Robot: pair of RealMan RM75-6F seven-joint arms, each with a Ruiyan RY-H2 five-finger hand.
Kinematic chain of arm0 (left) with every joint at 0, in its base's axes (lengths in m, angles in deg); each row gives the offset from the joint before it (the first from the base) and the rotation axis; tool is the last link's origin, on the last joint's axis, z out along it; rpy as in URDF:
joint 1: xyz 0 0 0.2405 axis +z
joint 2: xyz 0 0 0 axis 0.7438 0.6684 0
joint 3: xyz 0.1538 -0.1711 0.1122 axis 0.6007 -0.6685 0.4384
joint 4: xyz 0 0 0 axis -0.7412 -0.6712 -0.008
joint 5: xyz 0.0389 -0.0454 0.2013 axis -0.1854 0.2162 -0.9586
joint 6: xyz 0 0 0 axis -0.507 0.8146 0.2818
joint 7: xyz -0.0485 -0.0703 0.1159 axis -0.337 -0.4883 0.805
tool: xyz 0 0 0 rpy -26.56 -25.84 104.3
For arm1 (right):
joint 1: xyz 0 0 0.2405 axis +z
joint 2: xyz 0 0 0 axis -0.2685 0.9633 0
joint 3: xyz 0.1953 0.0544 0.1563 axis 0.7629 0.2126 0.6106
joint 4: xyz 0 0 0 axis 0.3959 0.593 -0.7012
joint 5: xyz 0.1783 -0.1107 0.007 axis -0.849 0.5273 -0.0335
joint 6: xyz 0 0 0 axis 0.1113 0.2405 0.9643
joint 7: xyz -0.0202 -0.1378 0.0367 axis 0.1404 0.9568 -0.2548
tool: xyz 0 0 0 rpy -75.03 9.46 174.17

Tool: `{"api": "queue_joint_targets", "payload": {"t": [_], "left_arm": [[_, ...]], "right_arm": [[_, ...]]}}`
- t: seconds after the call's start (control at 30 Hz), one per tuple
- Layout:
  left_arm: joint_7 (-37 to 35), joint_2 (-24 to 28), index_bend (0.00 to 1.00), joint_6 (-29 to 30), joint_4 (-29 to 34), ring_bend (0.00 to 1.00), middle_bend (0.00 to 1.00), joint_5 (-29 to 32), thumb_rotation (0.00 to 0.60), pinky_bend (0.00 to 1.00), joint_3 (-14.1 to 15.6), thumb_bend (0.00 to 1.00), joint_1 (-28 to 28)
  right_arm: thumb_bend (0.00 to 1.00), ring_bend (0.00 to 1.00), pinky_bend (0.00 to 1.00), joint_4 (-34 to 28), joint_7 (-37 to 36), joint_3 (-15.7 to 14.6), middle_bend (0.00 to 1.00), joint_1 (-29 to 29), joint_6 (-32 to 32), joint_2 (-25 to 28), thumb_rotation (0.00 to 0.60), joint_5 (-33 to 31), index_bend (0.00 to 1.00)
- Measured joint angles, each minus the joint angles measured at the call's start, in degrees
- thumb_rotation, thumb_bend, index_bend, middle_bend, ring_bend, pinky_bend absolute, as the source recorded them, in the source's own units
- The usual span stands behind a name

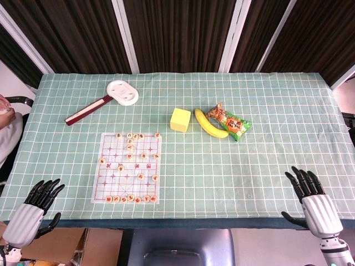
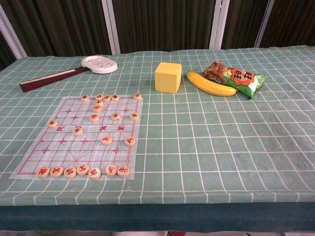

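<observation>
- We see the left hand at the near left edge of the worktop, dark fingers spread, grasping nothing.
- The right hand hovers at the near right edge, likewise released, fingers fanned apart (only the head view shows either hand).
- Nearest our left hand lies a thin translucent Chinese chess board, red-lined, dotted with round wooden pieces.
- The worktop wears a green cloth gridded in white.
- Farther back sit a matte yellow cube, a smooth curved banana and a crinkly green snack bag touching the banana.
- At the far left lies a white oval paddle with a dark red handle.
</observation>
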Motion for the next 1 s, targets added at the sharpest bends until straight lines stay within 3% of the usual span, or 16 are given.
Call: {"api": "queue_joint_targets", "payload": {"t": [0.2, 0.33, 0.4, 0.47, 0.5, 0.57, 0.67, 0.87, 1.0], "left_arm": [[-0.4, -0.4, 0.0, -0.5, 0.0, 0.0, 0.0, -0.1, 0.6, 0.06, 0.0, 0.44, -0.3], [-0.7, -0.8, 0.0, -0.8, 0.7, 0.03, 0.02, -2.4, 0.6, 0.21, -0.1, 0.43, -1.7], [-0.3, -1.7, 0.0, -1.1, 1.4, 0.26, 0.19, -3.6, 0.6, 0.42, -1.1, 0.43, -3.2], [1.3, -2.7, 0.01, -2.0, 2.4, 0.55, 0.45, -3.8, 0.6, 0.66, -2.7, 0.43, -4.9], [2.0, -3.2, 0.02, -2.6, 3.0, 0.65, 0.55, -3.8, 0.6, 0.75, -3.5, 0.43, -5.8], [3.1, -4.3, 0.11, -4.8, 4.2, 0.9, 0.85, -2.9, 0.6, 0.96, -5.4, 0.43, -8.0], [2.4, -5.1, 0.2, -9.1, 6.4, 1.0, 0.99, 0.8, 0.6, 1.0, -7.7, 0.43, -10.5], [-0.5, -6.8, 0.37, -19.3, 10.8, 1.0, 1.0, 14.1, 0.6, 1.0, -13.7, 0.43, -16.4], [2.6, -8.1, 0.41, -25.0, 11.3, 1.0, 1.0, 19.3, 0.6, 1.0, -16.9, 0.43, -21.0]], "right_arm": [[0.19, 0.0, 0.0, -0.2, 0.6, -0.3, 0.0, 0.0, 0.2, -0.1, 0.6, 0.4, 0.0], [0.19, 0.0, 0.0, -0.1, 0.2, -0.3, 0.0, -0.1, -0.2, -0.1, 0.6, 0.7, 0.0], [0.19, 0.0, 0.0, 0.1, 0.0, -0.1, 0.0, 0.0, -0.2, -0.2, 0.6, 0.7, 0.0], [0.19, 0.0, 0.0, 0.1, 0.0, 0.0, 0.0, 0.2, 0.3, -0.3, 0.6, 0.3, 0.0], [0.19, 0.0, 0.0, 0.1, 0.0, 0.1, 0.0, 0.2, 0.4, -0.3, 0.6, 0.0, 0.0], [0.19, 0.0, 0.0, 0.1, 0.2, 0.3, 0.0, 0.3, 0.6, -0.3, 0.6, -0.5, 0.0], [0.19, 0.0, 0.0, 0.1, 0.6, 0.5, 0.0, 0.3, 0.6, -0.6, 0.6, -0.9, 0.0], [0.19, 0.0, 0.0, 0.1, 1.4, 0.8, 0.0, 0.8, 2.2, -1.1, 0.6, -2.1, 0.0], [0.19, 0.0, 0.0, 0.0, 2.0, 1.0, 0.0, 1.3, 3.1, -1.4, 0.6, -2.9, 0.0]]}}
